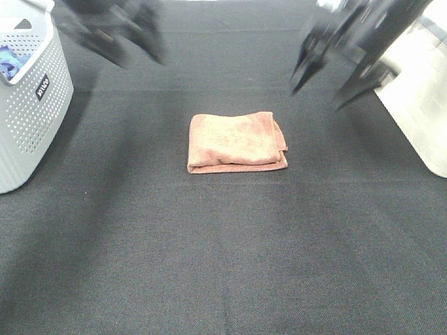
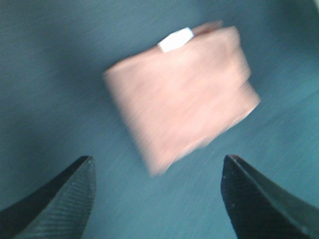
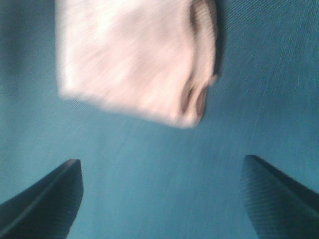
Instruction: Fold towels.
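Observation:
The reddish-brown towel lies folded into a small rectangle in the middle of the dark table. It also shows in the left wrist view, with its white tag at one edge, and in the right wrist view. My left gripper is blurred, raised above the table at the back left, open and empty, apart from the towel. My right gripper is blurred, raised at the back right, open and empty. Both wrist views show the jaws spread wide with only table between them.
A white perforated basket stands at the left edge with a blue cloth inside. A white container stands at the right edge. The dark table cloth stretches to the front.

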### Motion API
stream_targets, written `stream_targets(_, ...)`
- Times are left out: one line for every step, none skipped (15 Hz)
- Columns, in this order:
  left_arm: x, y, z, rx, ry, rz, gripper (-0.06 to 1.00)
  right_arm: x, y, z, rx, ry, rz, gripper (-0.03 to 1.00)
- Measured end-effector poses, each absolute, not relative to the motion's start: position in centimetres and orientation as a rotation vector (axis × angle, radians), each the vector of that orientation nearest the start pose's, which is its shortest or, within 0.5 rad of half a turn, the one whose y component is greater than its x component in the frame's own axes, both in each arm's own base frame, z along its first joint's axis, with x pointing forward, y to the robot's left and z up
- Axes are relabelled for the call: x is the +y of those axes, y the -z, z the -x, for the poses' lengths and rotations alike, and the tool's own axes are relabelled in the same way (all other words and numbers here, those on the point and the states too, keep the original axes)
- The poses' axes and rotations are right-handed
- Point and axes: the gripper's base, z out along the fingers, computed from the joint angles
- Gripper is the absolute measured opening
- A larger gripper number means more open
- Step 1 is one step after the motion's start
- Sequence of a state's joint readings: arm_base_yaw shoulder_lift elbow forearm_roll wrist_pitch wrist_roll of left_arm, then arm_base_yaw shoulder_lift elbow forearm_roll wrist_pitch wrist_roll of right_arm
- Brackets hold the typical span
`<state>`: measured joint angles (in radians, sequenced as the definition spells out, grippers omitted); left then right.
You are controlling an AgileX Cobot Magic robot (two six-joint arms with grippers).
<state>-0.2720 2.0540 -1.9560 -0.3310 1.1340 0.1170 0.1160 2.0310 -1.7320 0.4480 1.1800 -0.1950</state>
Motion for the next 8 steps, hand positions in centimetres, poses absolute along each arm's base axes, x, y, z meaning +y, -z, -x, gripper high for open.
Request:
stream_targets(-14.2,-31.3,-42.0,2.674,0.413,-0.436,0.68,8.4,-26.6,-41.2,2.845,-0.605,0.275,0.81)
stream_targets(-13.7,-32.7,-41.1,2.672,0.34,-0.436,0.68,8.2,-28.5,-40.5,2.806,-0.58,0.291,0.81)
stream_targets(-13.4,-34.1,-40.3,2.648,0.283,-0.429,0.68,8.1,-30.3,-39.7,2.763,-0.559,0.303,0.81)
stream_targets(-12.8,-35.7,-38.7,2.628,0.227,-0.407,0.68,7.7,-32.8,-37.8,2.714,-0.531,0.308,0.81)
stream_targets(-12.3,-36.6,-37.3,2.622,0.214,-0.394,0.68,7.5,-33.8,-36.4,2.702,-0.519,0.3,0.81)
stream_targets(-11.8,-37.0,-35.8,2.628,0.207,-0.385,0.68,7.2,-34.6,-34.8,2.695,-0.503,0.294,0.81)
stream_targets(-11.1,-37.1,-33.9,2.643,0.191,-0.381,0.68,6.8,-35.1,-33.0,2.697,-0.477,0.293,0.81)
stream_targets(-10.5,-36.8,-32.0,2.67,0.187,-0.367,0.68,6.4,-35.3,-31.0,2.708,-0.442,0.285,0.81)
